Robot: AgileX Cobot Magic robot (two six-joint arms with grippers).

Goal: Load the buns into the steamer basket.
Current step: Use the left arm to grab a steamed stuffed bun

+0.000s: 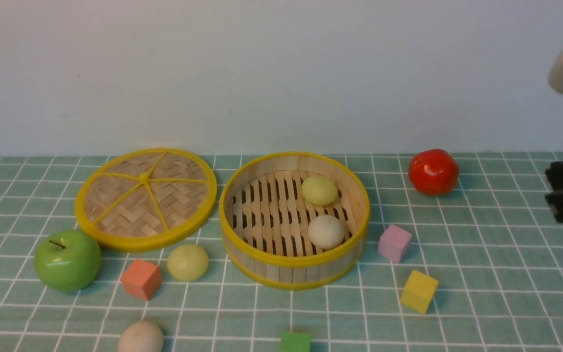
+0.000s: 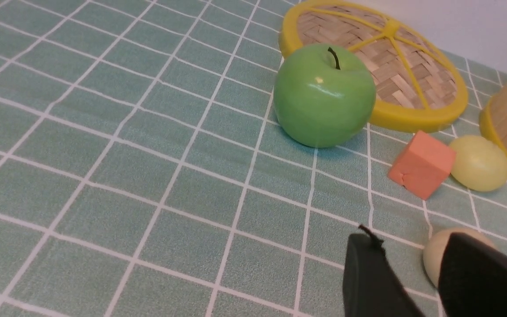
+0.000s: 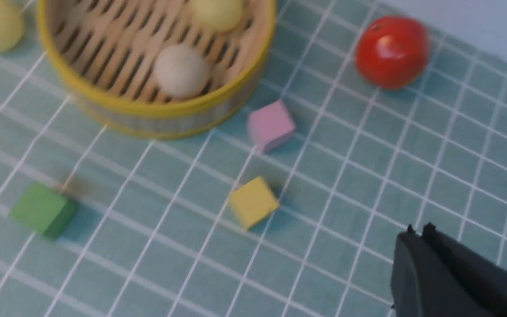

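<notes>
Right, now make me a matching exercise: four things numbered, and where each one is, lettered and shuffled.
1. Green apple
2. Off-white bun nearest the robot
3. Pink cube
4. Right gripper

A. On the cloth, between the steamer basket and the yellow cube
B. Over the cloth, shut
C. Beside the woven lid
D. On the cloth, outside the basket

Pairs: 1-C, 2-D, 3-A, 4-B
</notes>
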